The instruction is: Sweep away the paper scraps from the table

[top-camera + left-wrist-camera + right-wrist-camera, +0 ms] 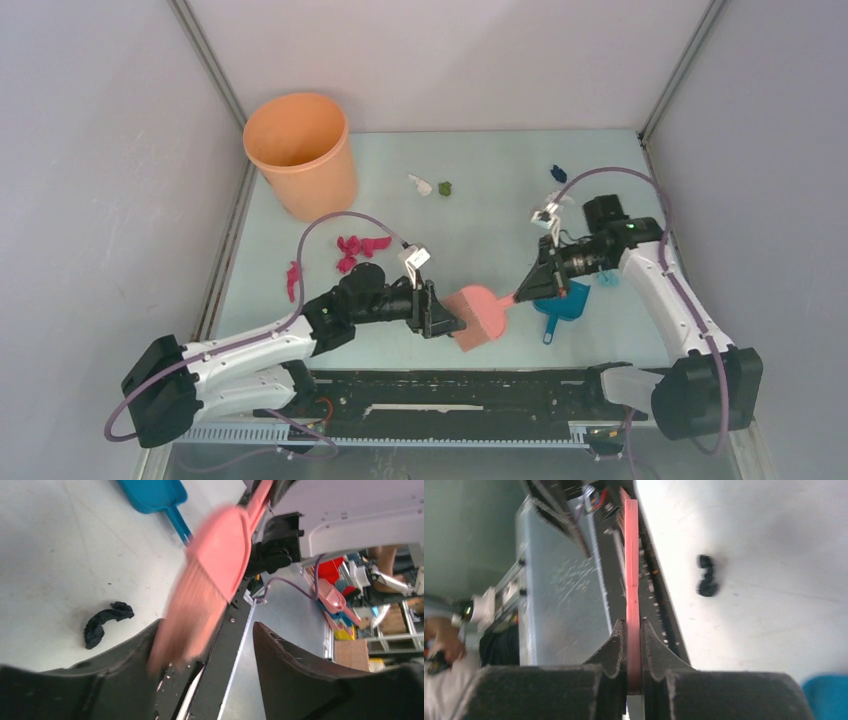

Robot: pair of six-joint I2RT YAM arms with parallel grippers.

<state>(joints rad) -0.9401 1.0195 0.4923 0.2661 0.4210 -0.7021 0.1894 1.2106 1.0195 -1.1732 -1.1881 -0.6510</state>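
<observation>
Pinching the brush [631,580] handle edge-on is the right gripper [633,625], with fingers pressed onto both flat sides. Left gripper [207,630] is spread wide. The brush head hangs between its fingers, unclamped, with the bristles blurred near one finger, so I can't tell if they touch. Dustpan [560,305] lies on the table [480,220] at 4 o'clock from centre, just beside the right gripper. Scraps are all on the table:
- magenta scraps [355,248] at 9 o'clock
- white scrap [420,185] and olive scrap [445,187] at 12
- dark blue scrap [558,173] at 2
- light blue scrap [607,278] at 3
- black scrap [105,622] near the left fingers

Bucket [300,150] stands upright at 10.
</observation>
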